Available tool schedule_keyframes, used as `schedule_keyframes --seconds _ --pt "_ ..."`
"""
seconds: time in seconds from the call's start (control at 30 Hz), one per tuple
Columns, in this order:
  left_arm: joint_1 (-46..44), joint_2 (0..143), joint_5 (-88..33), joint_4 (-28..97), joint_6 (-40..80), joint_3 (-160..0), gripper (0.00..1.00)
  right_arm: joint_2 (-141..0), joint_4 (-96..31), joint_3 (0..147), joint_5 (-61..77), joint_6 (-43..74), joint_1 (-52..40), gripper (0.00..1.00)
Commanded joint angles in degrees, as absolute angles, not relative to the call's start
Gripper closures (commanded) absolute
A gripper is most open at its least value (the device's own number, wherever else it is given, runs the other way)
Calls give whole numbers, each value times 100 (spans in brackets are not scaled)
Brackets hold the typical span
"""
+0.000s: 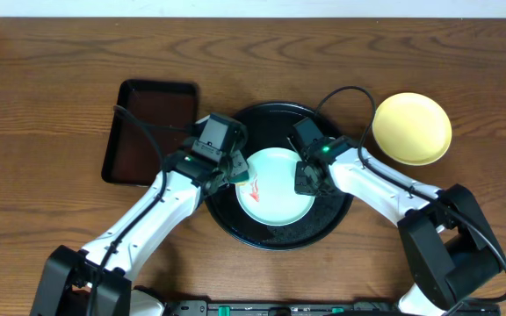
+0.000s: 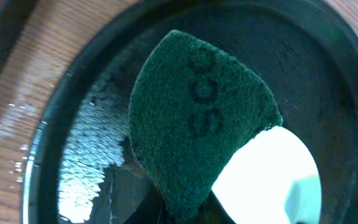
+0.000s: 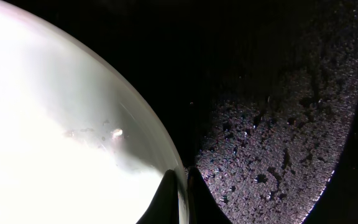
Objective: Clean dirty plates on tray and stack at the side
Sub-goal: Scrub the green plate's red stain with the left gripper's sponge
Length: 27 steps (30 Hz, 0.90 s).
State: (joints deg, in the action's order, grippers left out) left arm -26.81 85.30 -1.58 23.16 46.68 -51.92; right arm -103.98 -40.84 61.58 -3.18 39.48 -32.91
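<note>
A pale blue-white plate point(image 1: 278, 189) lies in the middle of the round black tray point(image 1: 336, 219), with a red-orange smear point(image 1: 246, 189) near its left edge. My left gripper point(image 1: 234, 173) is shut on a dark green scouring pad point(image 2: 197, 112), which hangs over the plate's point(image 2: 269, 177) left rim and the wet tray floor point(image 2: 86, 162). At the plate's right side, my right gripper point(image 1: 306, 180) is shut on its rim point(image 3: 166, 158), one finger point(image 3: 163, 199) above it and one below. A pale yellow plate point(image 1: 411, 129) sits on the table to the right of the tray.
A smaller rectangular dark brown tray point(image 1: 148, 132) lies on the table left of the black tray, close to my left arm. Water droplets cover the black tray floor point(image 3: 278, 137). Wood table surrounds everything.
</note>
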Motion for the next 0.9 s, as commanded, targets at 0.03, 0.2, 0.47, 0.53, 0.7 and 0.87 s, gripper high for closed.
schedule_keyframes --seconds 0.03,0.2,0.47,0.53,0.7,0.87 --pt "-2917 8543 -257 2213 4665 -5142 92 -10737 -4003 6110 -355 4110 -3214 99" --pt "-3159 8556 -255 2206 5153 -5142 92 -10737 -3994 6119 -228 4180 -3026 99" --pt "-3673 8919 -235 1739 5782 -5142 92 -10737 -3966 6119 158 4174 -2882 99" --pt "-3732 9115 -226 1678 5970 -5142 92 -10737 -3986 6119 158 4174 -2882 99" --pt "-3732 9673 -185 1691 6163 -5142 92 -10737 -4027 6119 158 4167 -2882 99" --pt "-3732 9902 242 1876 6163 -5142 92 -10737 -4027 6119 154 4152 -2882 99"
